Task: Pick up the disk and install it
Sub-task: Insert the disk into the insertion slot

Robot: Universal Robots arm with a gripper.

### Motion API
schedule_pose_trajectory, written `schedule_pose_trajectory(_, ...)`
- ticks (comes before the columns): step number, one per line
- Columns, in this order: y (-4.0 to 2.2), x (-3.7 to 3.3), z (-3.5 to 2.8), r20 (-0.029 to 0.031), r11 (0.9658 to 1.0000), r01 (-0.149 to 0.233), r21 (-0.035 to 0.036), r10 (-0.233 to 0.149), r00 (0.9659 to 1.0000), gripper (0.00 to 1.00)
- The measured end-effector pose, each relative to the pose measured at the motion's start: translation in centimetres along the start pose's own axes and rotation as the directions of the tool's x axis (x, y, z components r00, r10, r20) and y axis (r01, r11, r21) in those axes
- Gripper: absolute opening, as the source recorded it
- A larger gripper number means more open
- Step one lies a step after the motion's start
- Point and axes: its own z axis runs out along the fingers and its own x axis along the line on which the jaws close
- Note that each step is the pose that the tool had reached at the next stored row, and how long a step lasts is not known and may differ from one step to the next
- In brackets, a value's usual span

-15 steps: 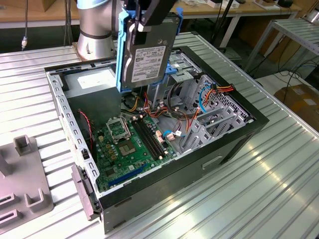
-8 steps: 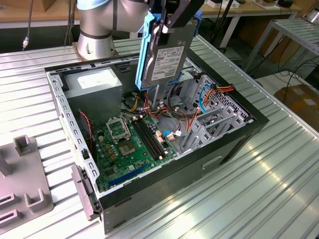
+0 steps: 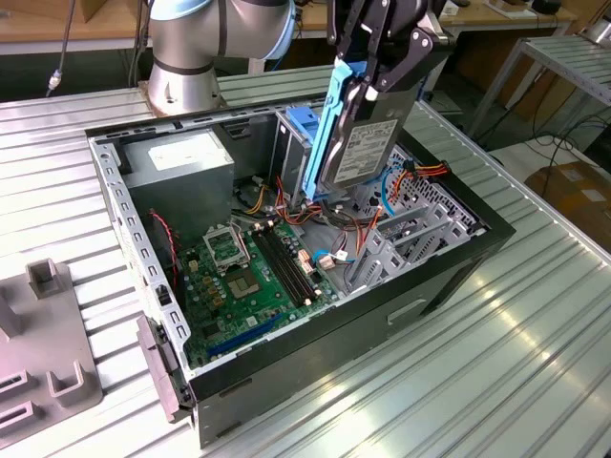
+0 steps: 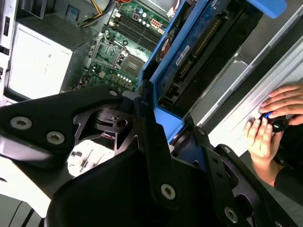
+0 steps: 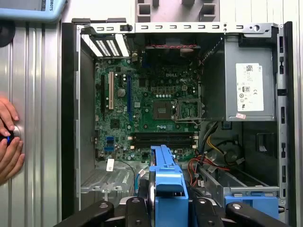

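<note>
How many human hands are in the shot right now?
2. In the first wrist view, both rest on the ribbed metal table beside the open computer case: one hand, and the other hand close beside it. Others may be hidden out of frame.

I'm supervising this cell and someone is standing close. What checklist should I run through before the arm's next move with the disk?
1. Grip: gripper shut on the disk: ok.
2. Height: disk held on edge above the open case: ok.
3. People: a person's hands rest on the table beside the case: not ok.
4. Cables: loose wires lie beneath the disk: not ok.
5. Free slot in the drive cage: cannot tell.
</note>
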Motion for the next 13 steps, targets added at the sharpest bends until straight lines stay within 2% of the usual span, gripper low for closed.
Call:
schedule_pose_trajectory(2, -0.12, 0.44, 0.09, -0.0011, 1.0, 0.0, 0.0001, 0.0, 1.0, 0.37)
schedule_pose_trajectory(4, -0.25, 1.36, 0.25, -0.0025, 1.0, 0.0, 0.0001, 0.0, 1.0, 0.37)
schedule_pose_trajectory(8, -0.4, 2.59, 0.47, -0.0052, 1.0, 0.0, 0.0001, 0.0, 1.0, 0.37)
schedule_pose_trajectory(10, -0.4, 2.82, 0.53, -0.0059, 1.0, 0.0, 0.0002, 0.0, 1.0, 0.37)
schedule_pose_trajectory(13, -0.41, 2.82, 0.52, -0.0061, 1.0, 0.0, 0.0002, 0.0, 1.0, 0.37)
